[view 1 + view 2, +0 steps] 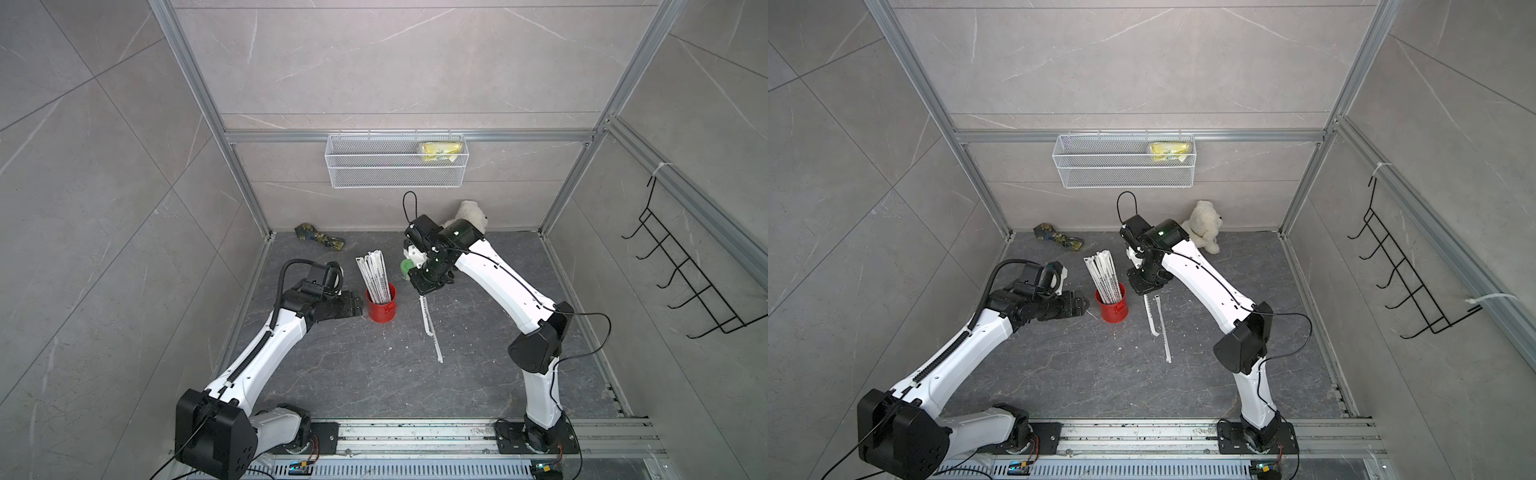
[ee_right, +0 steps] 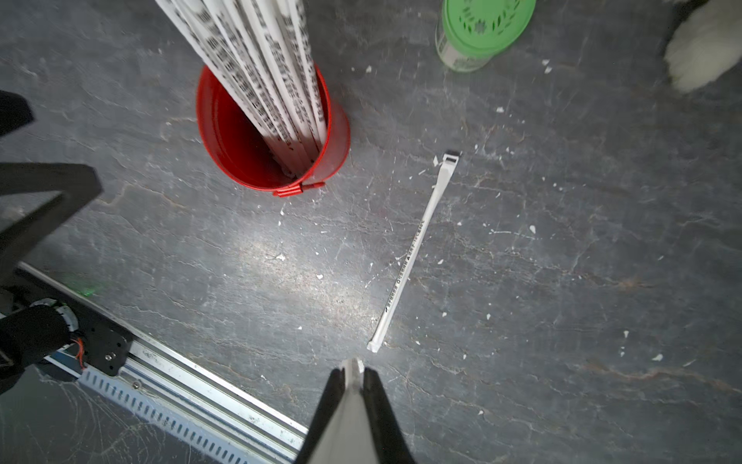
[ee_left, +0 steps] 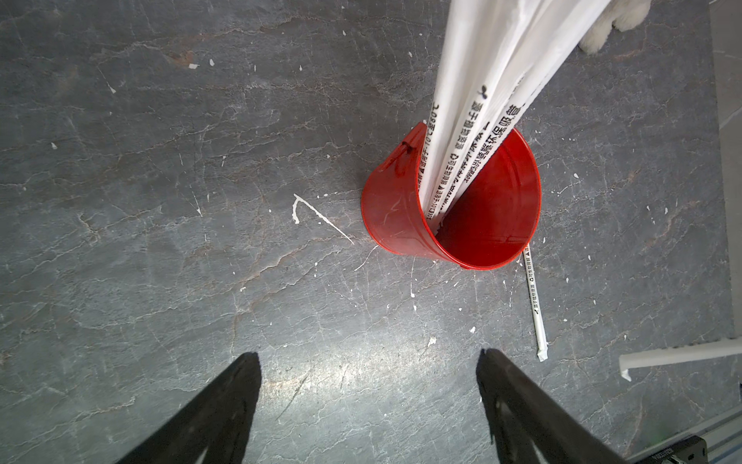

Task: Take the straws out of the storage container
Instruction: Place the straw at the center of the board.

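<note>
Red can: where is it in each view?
Top view: can mid-floor, by left claw.
Top view: can mid-floor, by left claw.
Left wrist: can ahead of open left claw.
Right wrist: can ahead of right claw, shut on a straw.
Landmark: straws standing in it, all views.

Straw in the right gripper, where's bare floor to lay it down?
Widest bare patch: the dark floor between the two arms, bordered by the front rail, the red can and the loose straw. Crowded: around the can, with the left gripper beside it, and farther back the green-lidded jar and plush toy.
</note>
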`<state>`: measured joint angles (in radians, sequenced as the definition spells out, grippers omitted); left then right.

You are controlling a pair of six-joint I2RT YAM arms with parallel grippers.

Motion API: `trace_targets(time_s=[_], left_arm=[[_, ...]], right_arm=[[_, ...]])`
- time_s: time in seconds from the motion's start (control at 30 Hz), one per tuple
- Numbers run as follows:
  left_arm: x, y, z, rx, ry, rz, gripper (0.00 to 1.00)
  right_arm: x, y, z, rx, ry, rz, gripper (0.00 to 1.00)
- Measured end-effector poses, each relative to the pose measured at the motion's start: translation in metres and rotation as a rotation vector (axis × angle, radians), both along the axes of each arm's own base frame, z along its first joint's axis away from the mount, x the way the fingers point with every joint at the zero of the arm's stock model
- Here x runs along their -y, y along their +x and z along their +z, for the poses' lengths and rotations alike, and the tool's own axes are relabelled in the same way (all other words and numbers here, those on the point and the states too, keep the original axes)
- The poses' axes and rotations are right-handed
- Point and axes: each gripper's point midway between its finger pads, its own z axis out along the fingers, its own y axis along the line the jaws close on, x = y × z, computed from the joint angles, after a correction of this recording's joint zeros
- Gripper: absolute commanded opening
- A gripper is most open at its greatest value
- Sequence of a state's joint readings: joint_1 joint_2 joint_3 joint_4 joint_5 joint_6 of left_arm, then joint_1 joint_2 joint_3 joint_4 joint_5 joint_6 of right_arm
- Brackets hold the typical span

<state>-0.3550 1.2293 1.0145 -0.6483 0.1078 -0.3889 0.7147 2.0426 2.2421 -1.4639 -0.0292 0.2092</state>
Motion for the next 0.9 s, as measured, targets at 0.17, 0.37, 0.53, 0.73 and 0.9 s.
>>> trace_targets(time_s=[0.17,0.37,0.53,0.73,0.9], left_arm=[[0.0,-0.001,0.0,-0.002,0.0,-0.001,0.89],[0.0,0.0,0.0,-0.002,0.0,-0.001,0.89],[0.001,-0.001,0.0,-0.002,0.0,-0.005,0.89],[0.001,-0.001,0.0,-0.002,0.0,-0.006,0.89],[0.001,-0.001,0.0,-0.002,0.0,-0.006,0.89]], right_arm=[[0.019,-0.001,-0.034,-0.089,-0.058,-0.036,0.13],[0.053,0.002,-0.081,-0.195,-0.107,-0.116,0.14],[0.068,0.005,-0.103,-0.234,-0.115,-0.155,0.14],[0.068,0.013,-0.124,-0.267,-0.109,-0.173,0.15],[0.069,0.016,-0.147,-0.311,-0.123,-0.184,0.16]])
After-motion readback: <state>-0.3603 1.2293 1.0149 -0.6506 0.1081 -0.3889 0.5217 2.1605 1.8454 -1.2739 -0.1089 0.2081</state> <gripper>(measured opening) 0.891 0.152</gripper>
